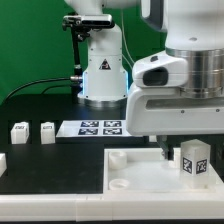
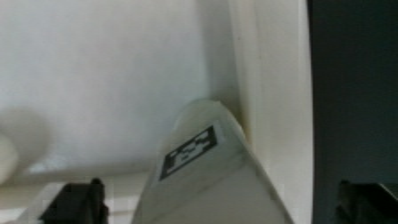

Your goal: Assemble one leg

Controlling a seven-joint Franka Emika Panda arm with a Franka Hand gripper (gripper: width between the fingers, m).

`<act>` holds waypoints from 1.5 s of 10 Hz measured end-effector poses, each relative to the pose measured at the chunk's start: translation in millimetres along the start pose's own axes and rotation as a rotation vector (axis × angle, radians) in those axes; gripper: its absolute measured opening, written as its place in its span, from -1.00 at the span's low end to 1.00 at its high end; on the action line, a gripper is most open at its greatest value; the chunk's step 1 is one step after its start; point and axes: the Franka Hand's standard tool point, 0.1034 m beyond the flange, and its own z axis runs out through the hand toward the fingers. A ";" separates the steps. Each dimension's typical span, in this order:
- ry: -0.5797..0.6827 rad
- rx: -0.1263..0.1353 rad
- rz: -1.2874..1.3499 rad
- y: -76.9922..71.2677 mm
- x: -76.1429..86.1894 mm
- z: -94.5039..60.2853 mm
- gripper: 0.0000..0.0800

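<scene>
A white leg [image 1: 193, 158] with a black-and-white tag stands on the white tray [image 1: 140, 178] near the corner at the exterior view's right. My gripper [image 1: 180, 148] hangs low over it. In the wrist view the leg [image 2: 208, 160] sits between the two dark fingertips [image 2: 80, 203], with a gap on each side. The gripper [image 2: 222, 205] is open and holds nothing. Two more legs [image 1: 20, 132] [image 1: 47, 131] lie on the black table at the exterior view's left. The fourth leg is partly out of view.
The marker board [image 1: 100, 127] lies behind the tray, in front of the robot base [image 1: 100, 75]. A white part [image 1: 3, 160] shows at the exterior view's left edge. The tray's raised wall [image 2: 267, 90] runs close beside the leg.
</scene>
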 end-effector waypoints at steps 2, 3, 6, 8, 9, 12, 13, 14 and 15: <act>-0.003 -0.002 -0.206 0.4 -1.5 1.4 0.62; -0.003 -0.002 -0.246 1.1 -1.3 1.3 0.62; -0.003 -0.002 -0.252 1.4 -1.3 1.3 0.40; -0.003 -0.002 -0.221 2.0 -1.1 1.3 -0.18; -0.003 -0.002 -0.221 2.1 -1.1 1.3 -0.27; 0.007 0.000 0.162 0.0 0.3 0.8 -0.27; 0.006 0.008 0.346 -0.3 0.5 0.8 -0.27; 0.005 0.019 0.499 0.0 1.1 0.8 -0.27; -0.001 0.040 0.600 1.1 1.8 0.6 -0.27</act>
